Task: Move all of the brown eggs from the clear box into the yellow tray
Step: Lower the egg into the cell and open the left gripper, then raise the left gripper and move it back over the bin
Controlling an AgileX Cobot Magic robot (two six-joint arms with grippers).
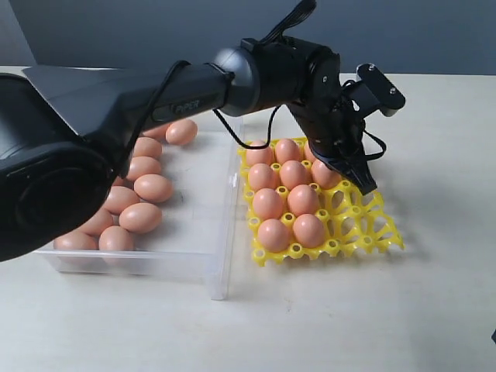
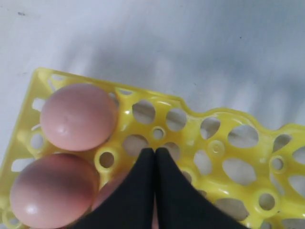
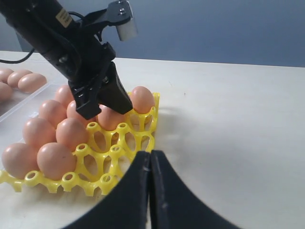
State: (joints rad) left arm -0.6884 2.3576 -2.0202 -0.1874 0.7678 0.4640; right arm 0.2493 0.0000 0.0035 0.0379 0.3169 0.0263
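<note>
brown eggs (image 1: 295,173) fill the cups of the yellow tray (image 1: 364,226) nearest the clear box (image 1: 225,232), where more wait, so we hold our left gripper (image 2: 155,150), jaws together, over the next empty cups and park our right gripper (image 3: 150,154), jaws together, beside the tray.

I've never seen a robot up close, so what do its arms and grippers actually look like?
The left arm is a thick dark grey tube with rounded black joints, faint lettering on its side and thin black cables looping off it. A black bracket near its wrist carries a small pale block. Both the left gripper and right gripper have smooth matte black fingers tapering to points.
</note>
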